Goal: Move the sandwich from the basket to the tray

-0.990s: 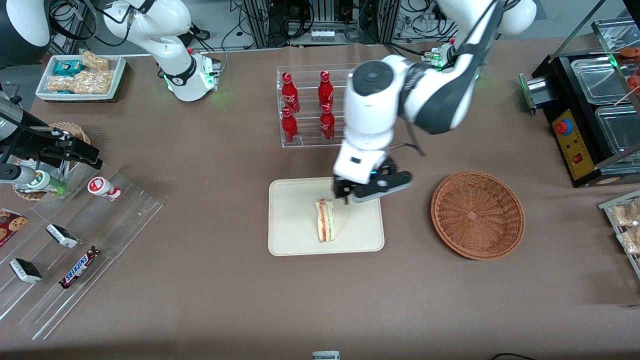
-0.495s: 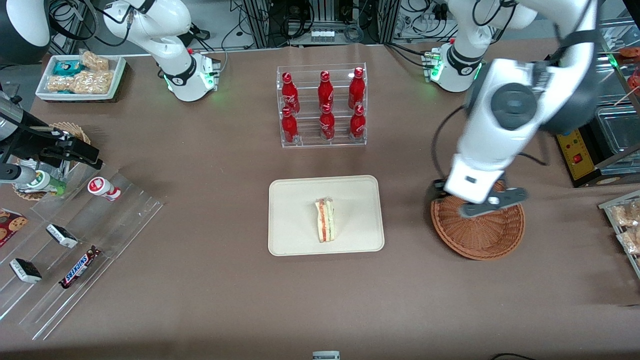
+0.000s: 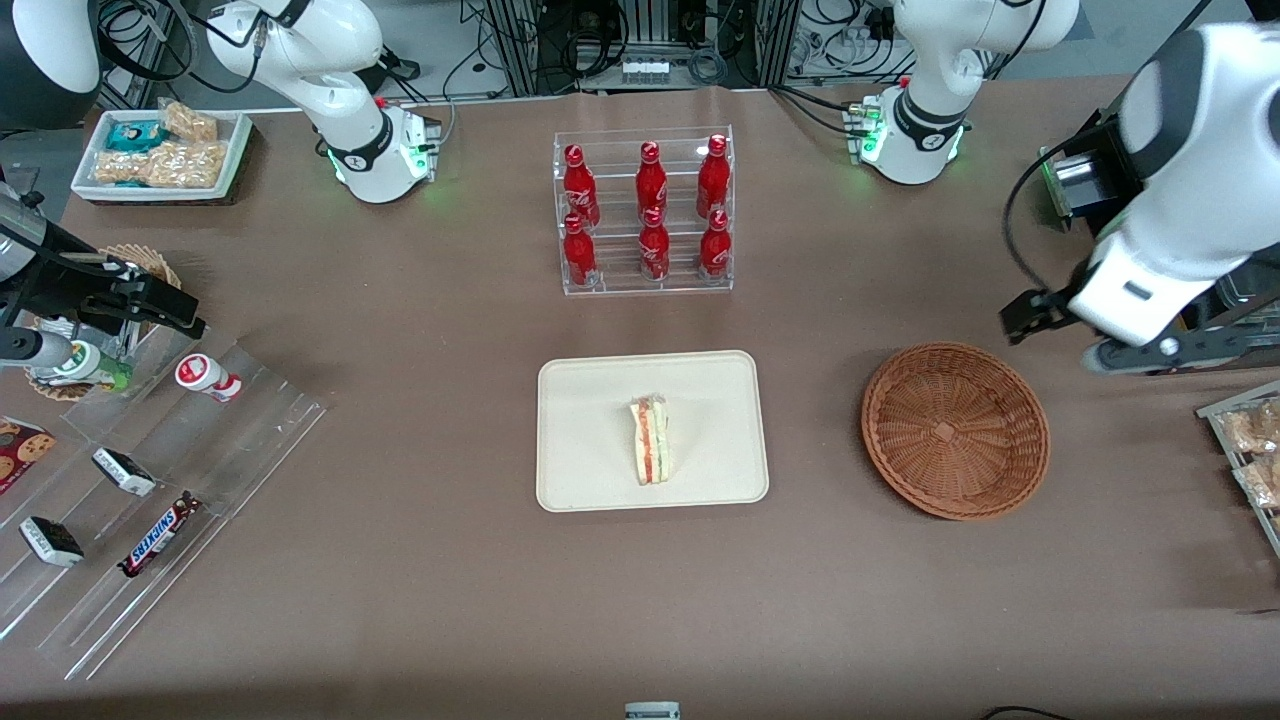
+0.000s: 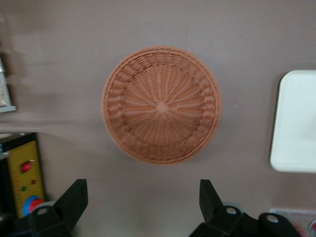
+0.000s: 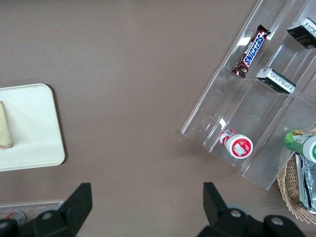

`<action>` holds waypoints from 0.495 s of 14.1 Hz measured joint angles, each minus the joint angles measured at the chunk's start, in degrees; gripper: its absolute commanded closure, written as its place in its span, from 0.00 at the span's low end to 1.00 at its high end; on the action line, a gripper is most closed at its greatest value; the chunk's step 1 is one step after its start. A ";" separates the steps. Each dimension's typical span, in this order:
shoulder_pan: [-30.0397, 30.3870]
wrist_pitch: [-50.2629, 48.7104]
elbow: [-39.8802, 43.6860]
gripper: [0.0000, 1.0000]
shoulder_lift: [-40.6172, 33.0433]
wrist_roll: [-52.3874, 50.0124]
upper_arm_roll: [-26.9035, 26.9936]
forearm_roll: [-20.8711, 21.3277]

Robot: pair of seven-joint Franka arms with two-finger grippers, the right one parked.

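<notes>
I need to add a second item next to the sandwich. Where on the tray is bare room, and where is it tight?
The tray is bare on both sides of the sandwich, widest toward the parked arm's end. The basket holds nothing. The open gripper hangs above the table beside the basket, clear of the tray.

front view high overhead, left wrist straight down, both showing basket (image 3: 955,430) (image 4: 161,104)

Probably lab: robot arms, cable racks

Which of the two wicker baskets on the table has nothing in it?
The reddish-brown basket beside the tray, below the open gripper; the tan basket at the parked arm's end holds foil packs.
</notes>
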 measured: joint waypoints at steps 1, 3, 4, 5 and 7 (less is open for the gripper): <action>1.33 -0.74 0.01 0.00 -1.50 2.76 -0.01 -0.57; 4.16 -1.84 0.17 0.00 -4.48 9.76 -0.05 -2.87; 5.42 -3.02 0.81 0.00 -5.56 13.54 -0.06 -3.56; 6.31 -4.41 2.06 0.00 -6.08 16.09 -0.09 -3.83; 7.02 -5.45 4.30 0.00 -5.90 17.75 -0.27 -3.84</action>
